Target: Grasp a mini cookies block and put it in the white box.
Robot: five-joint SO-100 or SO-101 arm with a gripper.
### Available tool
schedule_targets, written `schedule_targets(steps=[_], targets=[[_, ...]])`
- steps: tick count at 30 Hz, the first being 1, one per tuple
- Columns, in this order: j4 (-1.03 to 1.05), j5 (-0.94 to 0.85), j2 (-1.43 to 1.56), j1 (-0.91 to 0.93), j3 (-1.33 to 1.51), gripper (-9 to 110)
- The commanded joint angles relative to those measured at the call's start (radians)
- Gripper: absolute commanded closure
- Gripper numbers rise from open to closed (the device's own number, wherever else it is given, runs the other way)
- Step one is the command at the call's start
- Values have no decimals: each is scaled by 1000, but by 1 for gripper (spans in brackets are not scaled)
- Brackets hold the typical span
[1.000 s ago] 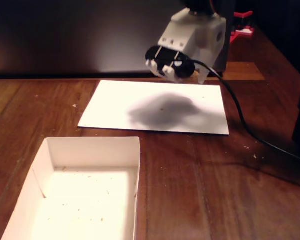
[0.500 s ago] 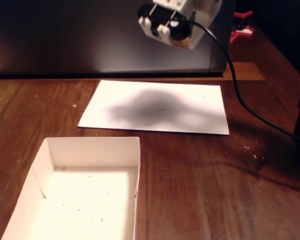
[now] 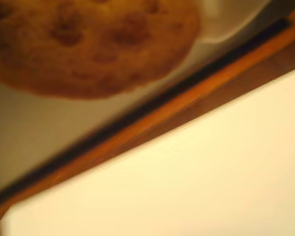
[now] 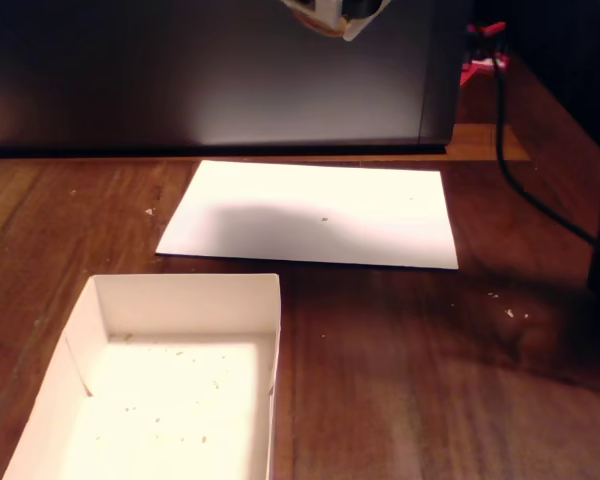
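The mini cookie (image 3: 88, 44) fills the top left of the wrist view, blurred and very close to the camera, golden-brown with darker chips. In the fixed view my gripper (image 4: 337, 15) is cut off by the top edge, high above the table's far side, with a bit of golden-brown cookie (image 4: 328, 27) showing between its white tips. It looks shut on the cookie. The white box (image 4: 185, 290) stands at the bottom left of the fixed view with crumbs on its floor, well in front of and to the left of the gripper.
A flat white paper sheet (image 4: 310, 215) lies on the wooden table between the gripper and the box; it also shows in the wrist view (image 3: 187, 187). A dark panel (image 4: 230, 70) stands at the back. A black cable (image 4: 520, 180) runs down the right side.
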Motion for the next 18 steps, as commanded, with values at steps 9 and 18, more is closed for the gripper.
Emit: schedule_targets(steps=[9, 18], targets=[[28, -14, 193, -230, -114, 79], [34, 26, 238, -494, -115, 79]])
